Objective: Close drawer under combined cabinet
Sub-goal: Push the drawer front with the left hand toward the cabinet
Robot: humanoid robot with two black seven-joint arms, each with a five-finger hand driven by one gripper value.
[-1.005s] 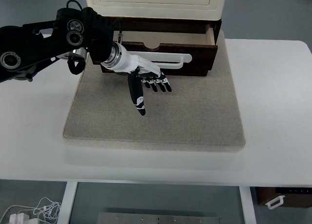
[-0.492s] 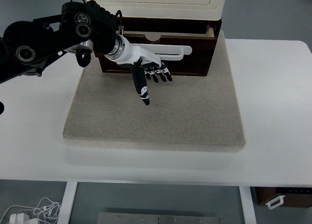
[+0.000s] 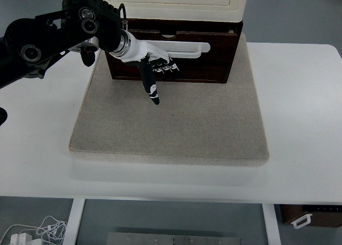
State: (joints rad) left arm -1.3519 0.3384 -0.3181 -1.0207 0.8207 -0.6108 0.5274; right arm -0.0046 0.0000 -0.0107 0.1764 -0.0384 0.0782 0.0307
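The drawer has slid inward since the earlier frame and now sits nearly flush under the cream cabinet. The left robot hand presses flat against its front, fingers extended, holding nothing, above the grey mat.

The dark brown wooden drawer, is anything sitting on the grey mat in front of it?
No, the grey mat in front of the dark brown wooden drawer is bare; only the left hand hangs over its far edge.
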